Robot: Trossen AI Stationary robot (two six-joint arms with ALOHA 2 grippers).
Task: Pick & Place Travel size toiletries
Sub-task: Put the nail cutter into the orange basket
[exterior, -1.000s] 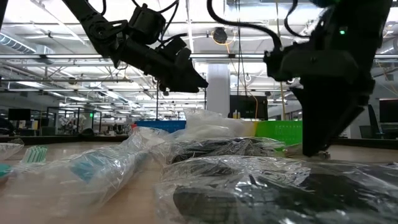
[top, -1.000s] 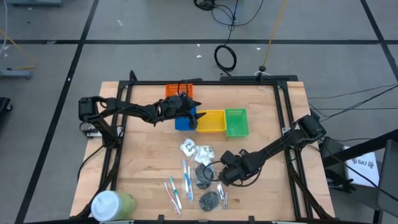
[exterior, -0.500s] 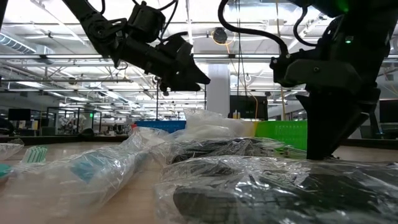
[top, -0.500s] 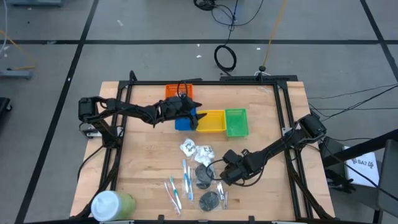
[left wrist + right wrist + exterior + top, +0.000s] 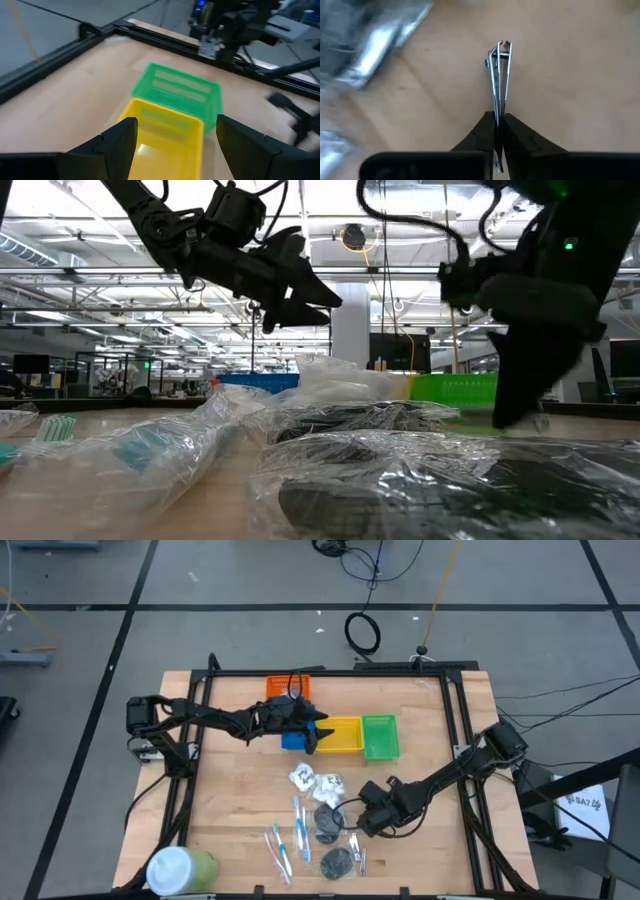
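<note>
The right gripper (image 5: pixel 497 131) is closed on 1 silvery nail clipper (image 5: pixel 499 75), pinched at its near end, positioned at 3 o'clock of the bagged dark discs (image 5: pixel 328 823) on the wooden table (image 5: pixel 230 800). The left gripper (image 5: pixel 320 728), jaws wide and empty, hovers over the yellow tray (image 5: pixel 162 142), with the green tray (image 5: pixel 177 92) just beyond. The toothbrushes (image 5: pixel 288 840) lie at 7 o'clock of the white packets (image 5: pixel 315 780).

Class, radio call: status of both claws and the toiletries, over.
Right claw shut on thin silvery metal clipper, low over the wooden table. Left claw open, empty, above yellow plastic tray. Nothing blocking.
</note>
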